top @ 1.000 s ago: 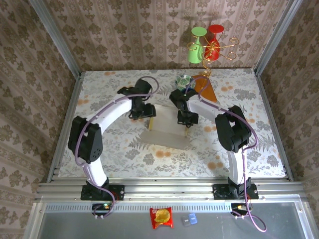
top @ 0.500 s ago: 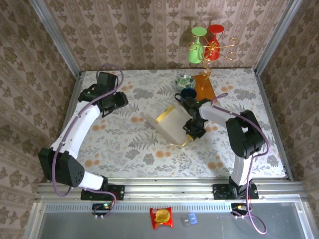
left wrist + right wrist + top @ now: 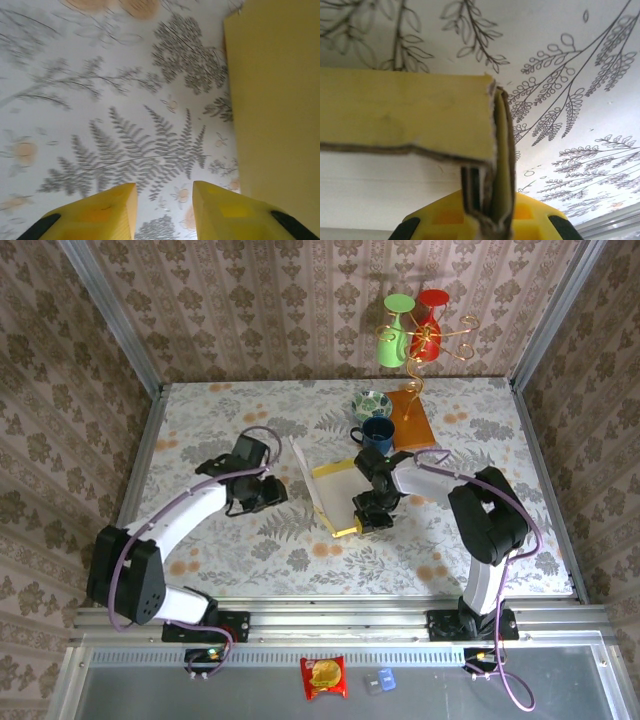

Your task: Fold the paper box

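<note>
The box (image 3: 333, 487) lies in the middle of the frame, white inside, with its left flap tilted up. The right gripper (image 3: 363, 514) is clamped tight on the box's right edge. The left gripper (image 3: 277, 490) is just left of the box, with its fingers apart and holding nothing. Higher up stand a blue mug (image 3: 377, 433) and a bowl (image 3: 370, 403). I cannot tell what is in them.

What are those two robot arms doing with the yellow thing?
They are folding a paper box. The right gripper is pinching the cardboard at the box's near edge. The left gripper hangs just beside the box, on its left, with its fingers apart and nothing in them. One flap on that side is raised, so the box is only partly folded.
</note>
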